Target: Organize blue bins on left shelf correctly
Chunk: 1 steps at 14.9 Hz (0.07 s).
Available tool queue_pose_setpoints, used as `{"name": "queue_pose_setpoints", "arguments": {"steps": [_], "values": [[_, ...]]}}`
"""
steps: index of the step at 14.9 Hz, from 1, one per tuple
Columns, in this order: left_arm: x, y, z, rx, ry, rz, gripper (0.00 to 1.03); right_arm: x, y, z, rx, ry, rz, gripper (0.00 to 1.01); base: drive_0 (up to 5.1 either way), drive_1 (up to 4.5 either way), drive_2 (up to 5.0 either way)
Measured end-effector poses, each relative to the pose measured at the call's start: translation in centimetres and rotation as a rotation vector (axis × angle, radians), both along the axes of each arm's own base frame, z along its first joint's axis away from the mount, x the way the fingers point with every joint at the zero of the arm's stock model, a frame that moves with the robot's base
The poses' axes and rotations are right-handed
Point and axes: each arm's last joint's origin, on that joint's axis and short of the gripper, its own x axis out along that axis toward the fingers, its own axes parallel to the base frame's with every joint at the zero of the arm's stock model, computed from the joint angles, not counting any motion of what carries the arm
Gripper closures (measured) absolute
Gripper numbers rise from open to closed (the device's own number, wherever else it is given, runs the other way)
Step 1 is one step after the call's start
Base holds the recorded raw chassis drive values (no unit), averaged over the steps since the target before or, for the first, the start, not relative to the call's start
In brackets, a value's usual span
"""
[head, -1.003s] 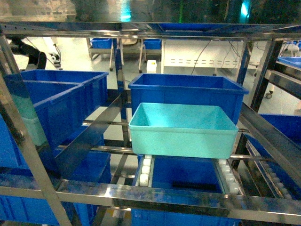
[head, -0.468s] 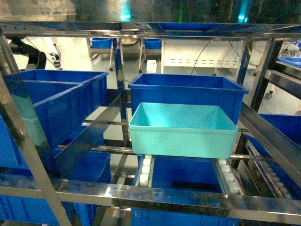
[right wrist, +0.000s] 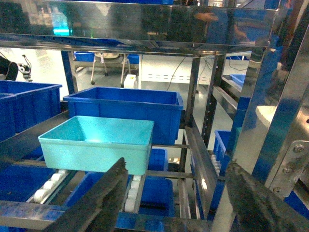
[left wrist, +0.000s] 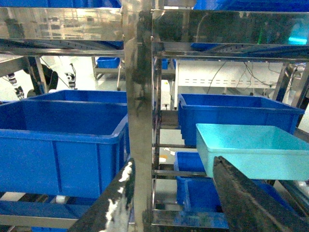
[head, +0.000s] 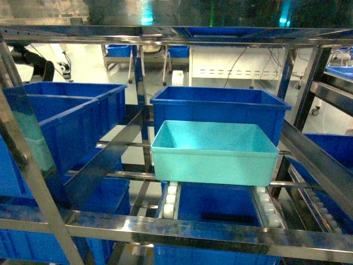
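Note:
A light turquoise bin (head: 214, 152) sits on the white roller lane (head: 170, 200) of the steel left shelf (head: 182, 231), touching the front of a dark blue bin (head: 219, 107). Two more dark blue bins (head: 66, 118) stand in the lane to its left. Neither gripper shows in the head view. In the left wrist view my left gripper (left wrist: 174, 164) is open and holds nothing, in front of a steel post (left wrist: 139, 111), with the turquoise bin (left wrist: 251, 150) at its right. My right gripper (right wrist: 176, 165) is open and holds nothing, with the turquoise bin (right wrist: 96, 145) beyond its left finger.
Dark blue bins (head: 212, 210) fill the lower level. A steel front rail (head: 220, 234) and a top rail (head: 176, 34) frame the opening. A slanted side rail (head: 317, 160) borders the lane on the right, and another bin (head: 331, 146) stands beyond it.

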Motion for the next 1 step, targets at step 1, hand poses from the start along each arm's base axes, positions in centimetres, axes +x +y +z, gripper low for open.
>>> {"name": "queue_pose_setpoints", "arguments": {"steps": [1], "values": [[0.00,0.00,0.00,0.000,0.000,0.000,0.43,0.00,0.00,0.00,0.000,0.000,0.000,0.35,0.0,0.00,0.0]]}}
